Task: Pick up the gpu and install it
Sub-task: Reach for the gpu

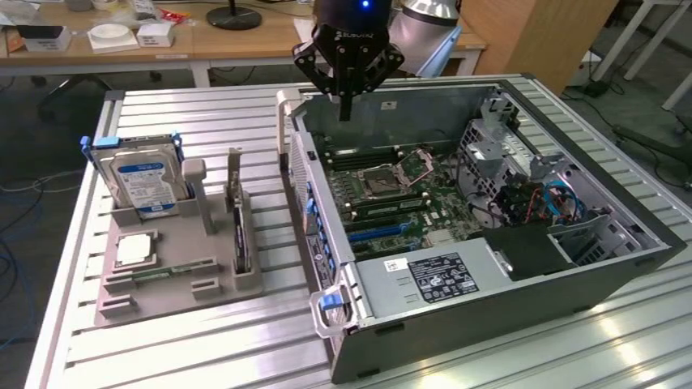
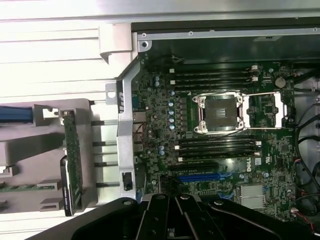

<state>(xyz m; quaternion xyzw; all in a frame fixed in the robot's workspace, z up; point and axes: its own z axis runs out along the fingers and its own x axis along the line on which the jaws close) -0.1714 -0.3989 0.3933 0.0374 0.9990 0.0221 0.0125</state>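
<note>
Starting at the exterior view's left, a gray holder [image 1: 173,306] sits on the slatted metal desk [image 1: 184,113]. It carries an upright hard drive [image 1: 141,182] with a blue-white label, a square processor chip [image 1: 135,250] lying flat, and a narrow RAM stick [image 1: 162,273]. Along the holder's right side stands the gpu [image 1: 242,239], untouched and set on its long edge in a slot, so its thin dark green edge faces up. Its long axis runs from far to near in the exterior view, roughly parallel to the neighbouring wall of the computer case [image 1: 487,332]. A pale metal upright at its far end looks like the end bracket, so the card seems to point bracket-first away from the camera. Further right and higher up, the claw [image 1: 346,109] hangs over the motherboard of the open case. Its fingers are pressed together, hold nothing and point straight down. From the claw, the gpu therefore lies toward the exterior view's left, nearer the camera and well below, with the case wall between them. In the wrist view the gpu [image 2: 72,165] appears as a green strip just beside that wall, and the closed claw [image 2: 172,210] sits over the motherboard [image 2: 215,150]. Rightmost, the board lies bare, with a blue slot [image 2: 200,177] vacant.
</note>
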